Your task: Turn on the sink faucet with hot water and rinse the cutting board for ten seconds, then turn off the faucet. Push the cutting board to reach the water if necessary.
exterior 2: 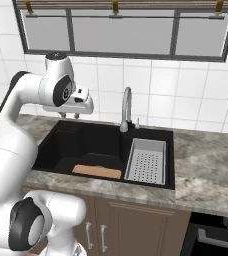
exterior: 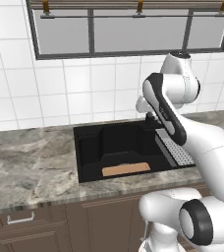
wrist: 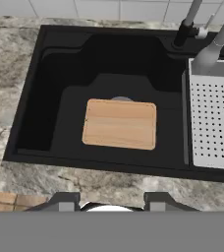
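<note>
Looking down into the large deep black basin of the sink (wrist: 60, 93), you find the thin light-tan wooden cutting board (wrist: 120, 123) lying flat on its floor, partly covering the drain and left of the grey perforated drain tray (wrist: 213, 123). No water runs from the tall grey metal gooseneck faucet (exterior 2: 126, 107), so you are judged to be at the opening step. Your two-finger gripper (exterior 2: 77, 114) hangs high above the counter's front edge, in front of the sink, holding nothing, fingers apparently part-open; next, reach for the faucet's handle.
</note>
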### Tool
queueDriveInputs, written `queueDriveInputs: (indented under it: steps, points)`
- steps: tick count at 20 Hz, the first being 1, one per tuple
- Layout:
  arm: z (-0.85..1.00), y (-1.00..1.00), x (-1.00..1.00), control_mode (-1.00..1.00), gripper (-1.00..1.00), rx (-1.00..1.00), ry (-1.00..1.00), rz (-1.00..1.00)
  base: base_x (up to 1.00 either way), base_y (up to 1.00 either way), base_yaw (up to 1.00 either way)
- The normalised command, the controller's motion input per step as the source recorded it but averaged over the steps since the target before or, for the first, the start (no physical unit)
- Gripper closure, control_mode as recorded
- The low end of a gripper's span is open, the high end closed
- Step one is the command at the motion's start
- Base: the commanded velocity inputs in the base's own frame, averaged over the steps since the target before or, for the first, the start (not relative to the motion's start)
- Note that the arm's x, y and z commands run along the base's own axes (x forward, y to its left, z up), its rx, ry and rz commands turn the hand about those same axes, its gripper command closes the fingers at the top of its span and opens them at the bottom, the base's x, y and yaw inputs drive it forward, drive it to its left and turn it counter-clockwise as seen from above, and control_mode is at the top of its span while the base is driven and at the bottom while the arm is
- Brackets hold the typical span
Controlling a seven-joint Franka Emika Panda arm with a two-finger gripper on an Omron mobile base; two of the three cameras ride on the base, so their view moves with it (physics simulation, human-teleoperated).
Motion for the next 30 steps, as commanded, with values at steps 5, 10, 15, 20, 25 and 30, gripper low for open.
queueDriveInputs:
  steps: [5,10,15,20,25,30]
  points:
    - [-0.05,-0.44,0.00,-1.00,-1.00,0.00,0.00,0.00,0.00,0.00,0.00]
    - [-0.07,-0.56,0.00,-1.00,-1.00,0.00,-0.18,0.00,0.00,0.00,0.00]
    - [-0.02,-0.51,0.25,-1.00,-1.00,0.02,-0.17,0.00,0.00,0.00,0.00]
    - [0.00,-0.55,0.37,-1.00,-1.00,0.04,0.00,0.00,0.00,0.00,0.00]
    - [0.00,-0.33,0.47,-1.00,-1.00,0.02,0.00,0.00,0.00,0.00,0.00]
    - [-0.05,-0.15,0.49,-1.00,-1.00,0.01,0.00,0.00,0.00,0.00,0.00]
